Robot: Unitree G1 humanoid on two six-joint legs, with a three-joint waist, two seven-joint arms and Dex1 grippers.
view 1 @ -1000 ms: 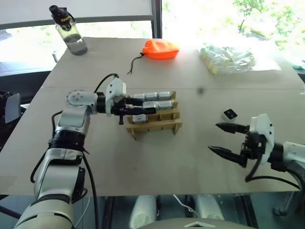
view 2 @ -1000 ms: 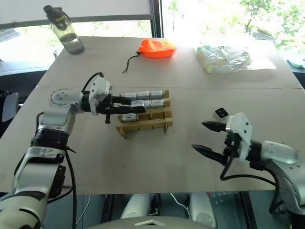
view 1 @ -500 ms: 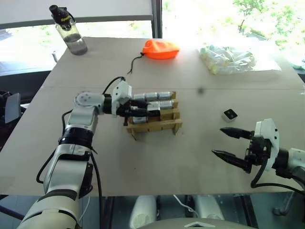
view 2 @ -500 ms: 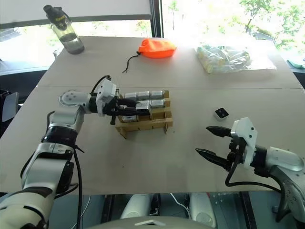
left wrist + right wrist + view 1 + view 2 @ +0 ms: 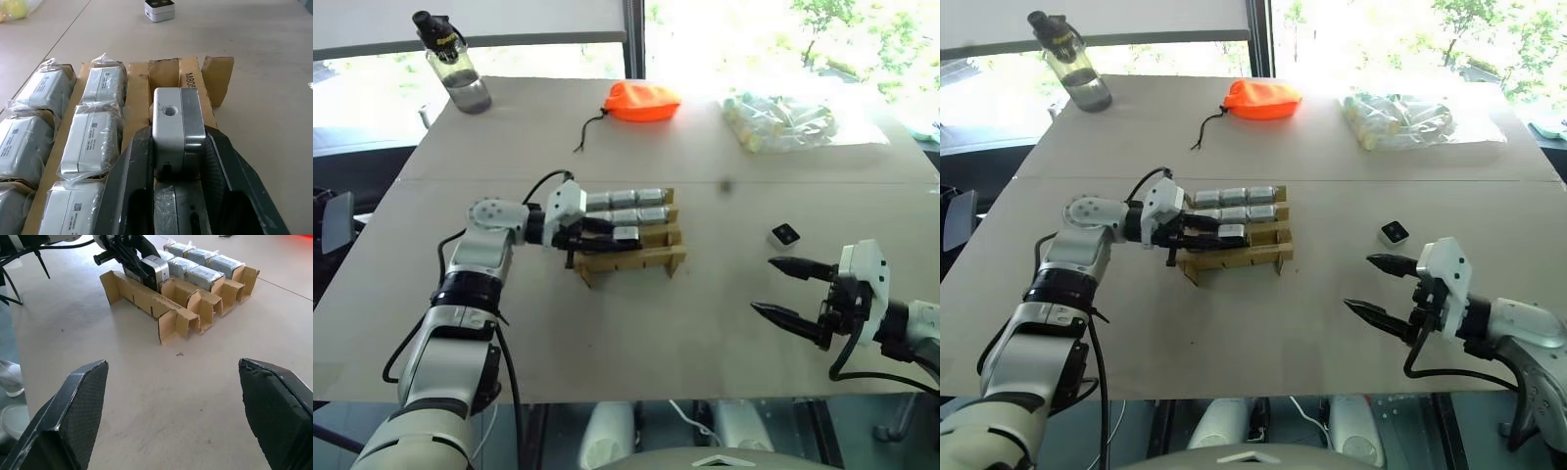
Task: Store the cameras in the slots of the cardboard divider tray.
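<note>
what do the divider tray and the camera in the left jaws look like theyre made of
Divider tray: corrugated cardboard by the look, matte tan, with raw cut edges and printed lettering on one strip. Camera held by the left gripper: smooth silvery-grey shell with a satin sheen and a round hole on its end; metal or painted plastic, the look leaves it open.

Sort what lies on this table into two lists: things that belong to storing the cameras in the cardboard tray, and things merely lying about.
Belonging to the job:
- cardboard divider tray
- wrapped cameras in its slots
- camera in the left gripper
- loose camera near the right gripper

Lying about:
- water bottle
- orange pouch
- clear bag
</note>
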